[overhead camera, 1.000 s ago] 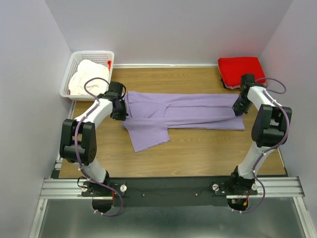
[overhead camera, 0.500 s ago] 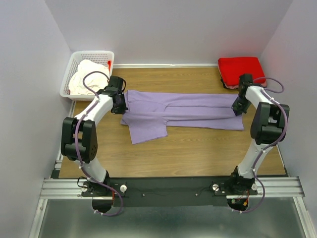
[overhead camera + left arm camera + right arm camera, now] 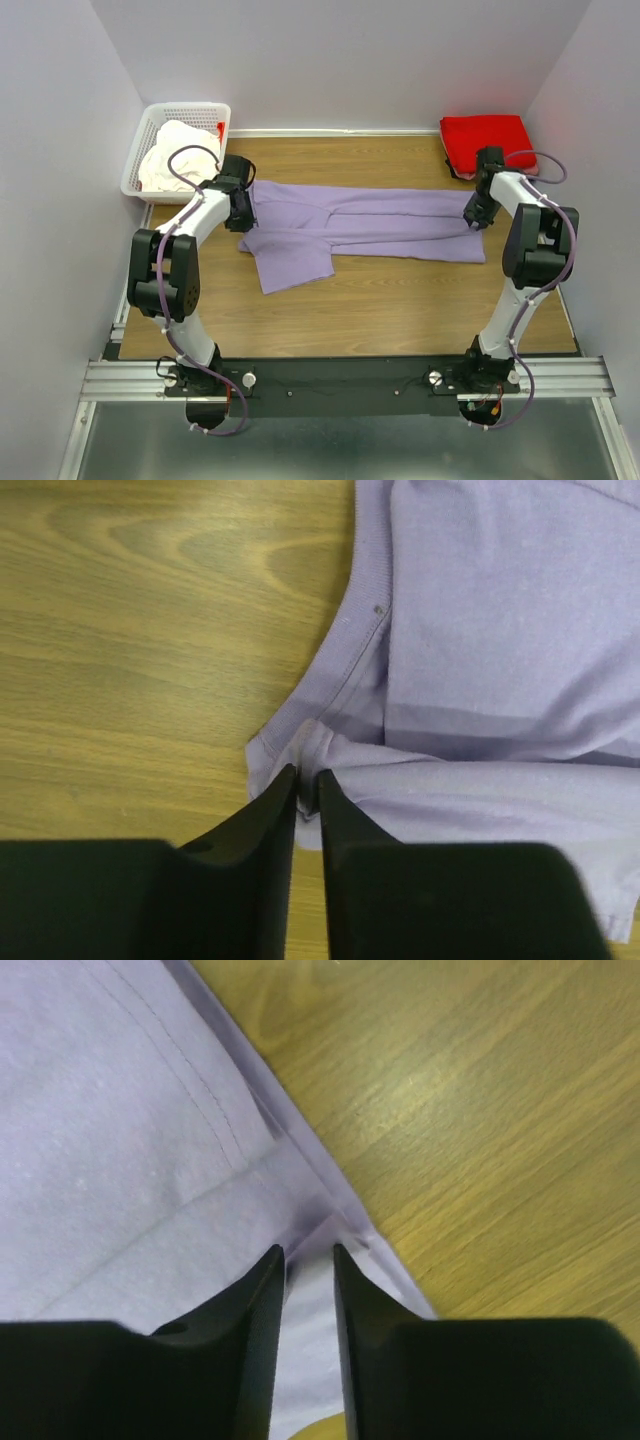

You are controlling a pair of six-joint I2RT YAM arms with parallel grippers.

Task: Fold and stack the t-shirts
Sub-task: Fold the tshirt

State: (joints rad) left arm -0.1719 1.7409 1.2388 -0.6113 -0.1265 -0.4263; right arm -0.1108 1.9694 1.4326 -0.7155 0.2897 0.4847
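- The lavender t-shirt (image 3: 370, 225) lies across the middle of the table (image 3: 400, 310) as a long narrow band running left to right. It looks already folded lengthwise, which would explain why it is so slim
- One flap (image 3: 290, 262) sticks out toward the near edge at the left end, so the band is not yet a tidy rectangle
- The left gripper (image 3: 303, 778) sits low at the collar end, where the ribbed neckline curves just ahead of it. Its jaws show only a thin slit, with a pucker of cloth rising to the tips, and I cannot tell whether that pucker is pinched or just released
- The right gripper (image 3: 308, 1252) is at the opposite end, by the stitched hem corner. Its jaws stand visibly apart, with lavender cloth showing in the gap and no clear pinch
- With one arm at each end, the likely purpose is to keep the shirt taut and straight while it is laid down (a slack middle would wrinkle)
- The red t-shirt (image 3: 487, 140) sits folded in the far right corner, probably the base of the stack
- The cream-white t-shirt (image 3: 175, 150) is bunched inside the basket (image 3: 190, 108) at the far left, not yet folded
- My judgement is that the sideways fold and the move onto the red shirt remain
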